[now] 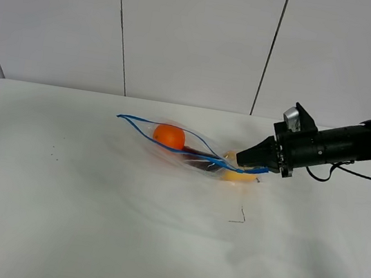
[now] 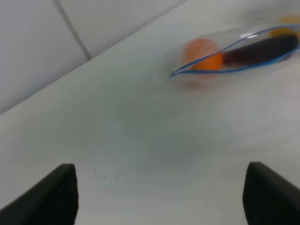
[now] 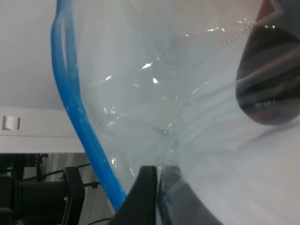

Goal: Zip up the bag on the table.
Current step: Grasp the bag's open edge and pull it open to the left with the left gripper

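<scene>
The clear bag (image 1: 191, 150) lies on the white table (image 1: 89, 222) with its blue zipper strip (image 1: 142, 124) gaping open. An orange ball (image 1: 169, 136), a dark item (image 1: 198, 159) and a yellow item (image 1: 239, 177) show through it. My right gripper (image 1: 250, 164) is shut on the bag's right end by the zipper strip. In the right wrist view its fingers (image 3: 146, 187) pinch the clear plastic next to the blue strip (image 3: 70, 103). My left gripper (image 2: 159, 197) is open and empty over bare table, well apart from the bag (image 2: 234, 51). It is out of the exterior view.
A small dark mark (image 1: 239, 217) lies on the table in front of the bag. A grey panelled wall (image 1: 194, 35) stands behind the table's far edge. A cable (image 1: 348, 170) hangs from the right arm.
</scene>
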### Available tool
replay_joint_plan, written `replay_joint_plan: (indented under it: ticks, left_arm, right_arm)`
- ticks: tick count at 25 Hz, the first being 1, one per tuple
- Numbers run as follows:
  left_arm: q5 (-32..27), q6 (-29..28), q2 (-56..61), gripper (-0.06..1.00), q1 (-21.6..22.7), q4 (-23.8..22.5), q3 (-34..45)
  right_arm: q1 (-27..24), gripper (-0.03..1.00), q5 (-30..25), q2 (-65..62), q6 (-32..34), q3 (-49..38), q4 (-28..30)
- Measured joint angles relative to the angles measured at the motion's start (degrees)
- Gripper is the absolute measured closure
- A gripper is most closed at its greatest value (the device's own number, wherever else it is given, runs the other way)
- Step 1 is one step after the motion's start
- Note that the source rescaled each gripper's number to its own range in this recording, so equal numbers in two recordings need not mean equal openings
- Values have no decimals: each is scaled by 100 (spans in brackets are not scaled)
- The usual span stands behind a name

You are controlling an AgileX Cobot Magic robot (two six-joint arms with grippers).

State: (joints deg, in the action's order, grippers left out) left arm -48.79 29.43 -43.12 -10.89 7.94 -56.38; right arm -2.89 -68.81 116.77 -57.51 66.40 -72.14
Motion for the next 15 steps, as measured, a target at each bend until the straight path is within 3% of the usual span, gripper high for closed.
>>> replay_joint_plan:
  ticks: [3,6,9,15]
  left_arm:
    - [165,128,-311,21,-557,-203,-51]
    - [366,74,-673,21,-1276,-794,-56]
    - [614,-411,-1101,21,-2154,-1826,-56]
    - [927,-2403,-2199,21,-4303,-4697,-56]
  right_arm:
    - [0,97,0,0,19,0,0]
    - [0,97,0,0,70,0,0]
    - [0,97,0,0,123,0,0]
    - [0,97,0,0,206,0,1]
